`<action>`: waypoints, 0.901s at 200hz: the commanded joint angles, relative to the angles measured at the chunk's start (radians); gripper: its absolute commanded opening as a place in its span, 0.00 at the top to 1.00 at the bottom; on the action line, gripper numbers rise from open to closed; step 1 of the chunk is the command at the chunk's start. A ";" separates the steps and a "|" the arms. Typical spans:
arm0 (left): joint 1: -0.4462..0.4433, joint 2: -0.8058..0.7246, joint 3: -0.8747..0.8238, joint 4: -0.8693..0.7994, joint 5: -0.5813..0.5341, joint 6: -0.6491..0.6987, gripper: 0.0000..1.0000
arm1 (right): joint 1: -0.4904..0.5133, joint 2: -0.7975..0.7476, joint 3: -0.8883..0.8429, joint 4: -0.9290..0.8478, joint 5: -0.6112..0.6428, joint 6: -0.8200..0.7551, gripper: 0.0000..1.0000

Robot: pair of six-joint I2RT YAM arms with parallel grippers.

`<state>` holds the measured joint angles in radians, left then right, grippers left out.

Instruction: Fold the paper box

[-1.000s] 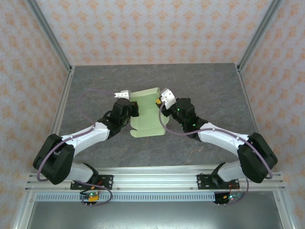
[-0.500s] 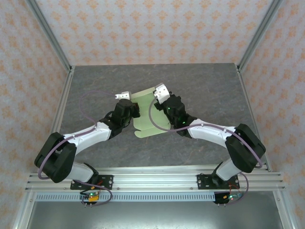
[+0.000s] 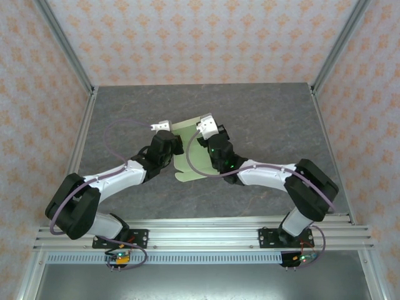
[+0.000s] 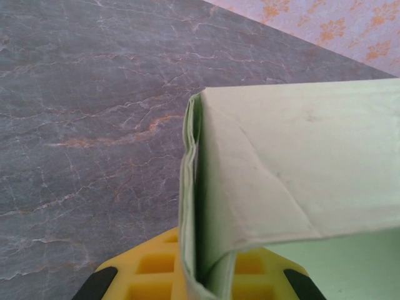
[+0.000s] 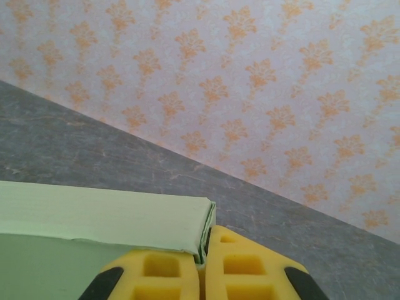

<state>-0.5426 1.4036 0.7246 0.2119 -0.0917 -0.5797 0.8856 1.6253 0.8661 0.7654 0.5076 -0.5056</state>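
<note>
CHANGE: right fingers (image 5: 240, 267) swung inward, now pinched onto paper box (image 3: 187, 162) edge | LEFT: left fingers (image 4: 156, 267) clamp opposite fold | BOX: mid-counter (image 3: 262, 119), between 2 arms, walls closing inward

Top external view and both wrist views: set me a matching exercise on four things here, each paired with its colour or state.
Things:
1. paper box
2. table
3. left pincer
4. right pincer

Descriptions:
a. grey, veined surface
b. shut on the box's right side
c. pale green card
d. shut on the box's left side

Pairs: 1-c; 2-a; 3-d; 4-b
</note>
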 commanded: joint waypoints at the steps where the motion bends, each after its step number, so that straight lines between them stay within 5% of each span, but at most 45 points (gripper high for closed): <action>1: 0.000 0.009 0.004 0.029 -0.024 -0.044 1.00 | 0.045 0.061 0.016 0.109 0.121 -0.029 1.00; 45: 0.000 0.007 0.027 -0.014 -0.070 -0.116 1.00 | 0.056 0.039 -0.007 0.116 0.027 0.000 1.00; 58: 0.000 -0.011 0.026 -0.041 -0.121 -0.158 1.00 | 0.056 -0.019 -0.022 0.037 -0.086 0.019 0.70; 74: 0.000 -0.032 0.035 -0.096 -0.199 -0.216 1.00 | 0.054 -0.092 -0.055 -0.019 -0.211 0.030 0.48; 121: 0.000 -0.050 0.046 -0.210 -0.338 -0.396 1.00 | -0.008 -0.338 -0.166 -0.171 -0.420 0.105 0.37; 156: 0.000 -0.034 0.101 -0.384 -0.373 -0.604 1.00 | -0.050 -0.519 -0.124 -0.432 -0.390 0.332 0.27; 180: 0.001 -0.044 0.088 -0.343 -0.340 -0.670 1.00 | -0.059 -0.547 -0.031 -0.661 -0.321 0.691 0.24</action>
<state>-0.5415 1.3750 0.7910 -0.0803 -0.3870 -1.1034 0.8341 1.1061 0.7403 0.3901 0.1463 -0.2012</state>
